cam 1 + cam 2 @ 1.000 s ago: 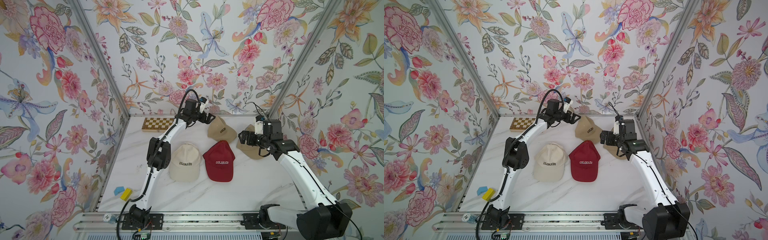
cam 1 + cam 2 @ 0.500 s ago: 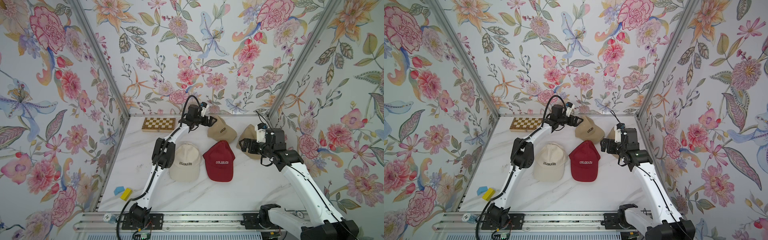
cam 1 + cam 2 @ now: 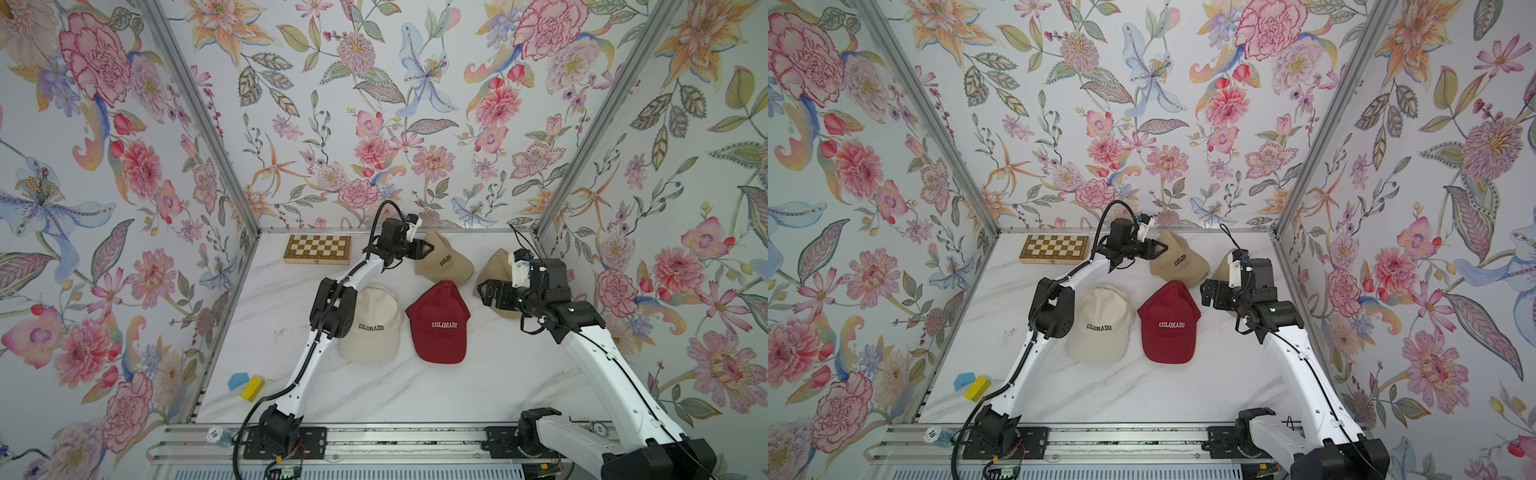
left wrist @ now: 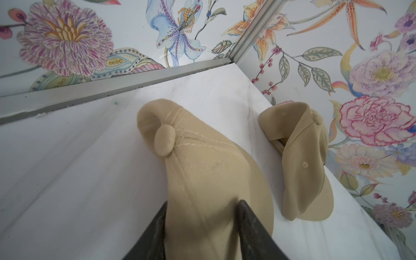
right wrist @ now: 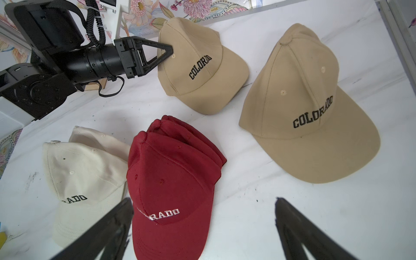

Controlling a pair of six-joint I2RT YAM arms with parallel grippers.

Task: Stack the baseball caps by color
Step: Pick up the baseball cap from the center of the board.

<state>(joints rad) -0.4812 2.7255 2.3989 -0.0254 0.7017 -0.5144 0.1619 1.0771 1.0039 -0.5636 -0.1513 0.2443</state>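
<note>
Toward the back of the worktop [image 3: 415, 390], the left end effector [image 3: 424, 249] is reaching over to the rear tan cap [image 3: 446, 262]. Its fingers [image 4: 247, 225] are standing narrow and pinching a fold of the crown between them, as the left wrist view is showing. That cap is lying near the back wall with its brim pointing toward the front. The second tan cap [image 3: 494, 270] is sitting just beside it, toward the right wall, apart from it and partly hidden in both top views behind the right arm.

Nearer the front, the dark red caps [image 3: 438, 324] are resting nested in one pile, and the cream caps [image 3: 374, 328] are lying stacked just to their left, the two piles almost touching.

Above the worktop, the right end effector [image 3: 482, 291] is hovering with its jaws spread wide and gripping nothing, between the red pile and the second tan cap. A chessboard [image 3: 318, 249] is lying at the back left.
</note>
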